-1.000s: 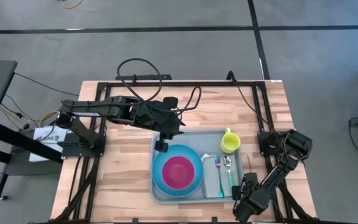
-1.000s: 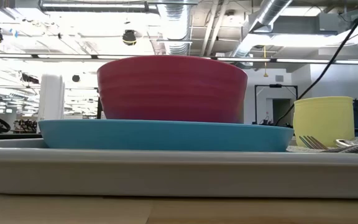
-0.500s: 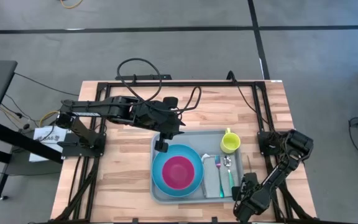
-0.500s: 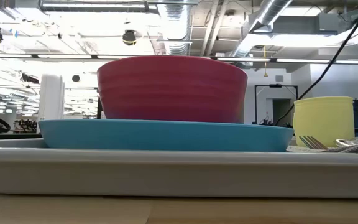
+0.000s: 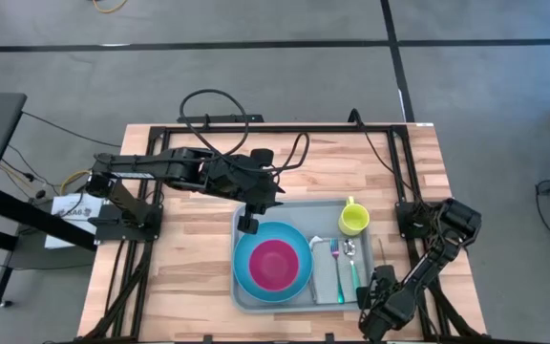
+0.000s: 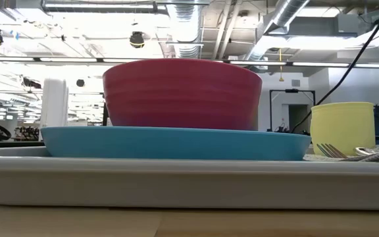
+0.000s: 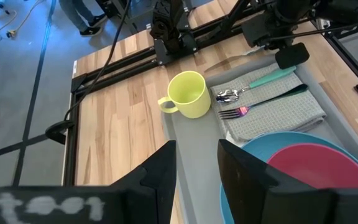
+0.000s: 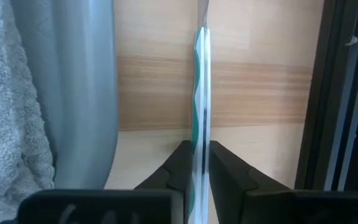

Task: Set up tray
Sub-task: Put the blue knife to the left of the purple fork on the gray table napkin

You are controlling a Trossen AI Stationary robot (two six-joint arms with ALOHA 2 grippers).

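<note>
Right claw (image 8: 201, 163) beside grey tray (image 8: 82, 93)

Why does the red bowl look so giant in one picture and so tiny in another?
In the low view the camera sits right beside the tray, so the red bowl fills the picture; in the high view the camera hangs far above, so the bowl looks small.

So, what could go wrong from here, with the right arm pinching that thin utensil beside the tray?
1. The right gripper has its jaws on the teal-handled utensil edge-on, so it may twist or slip when lifted.
2. The utensil is close beside the tray wall, so it could catch the rim on the way in.
3. The left gripper hovers open over the tray by the blue plate; the arms might crowd each other.
</note>
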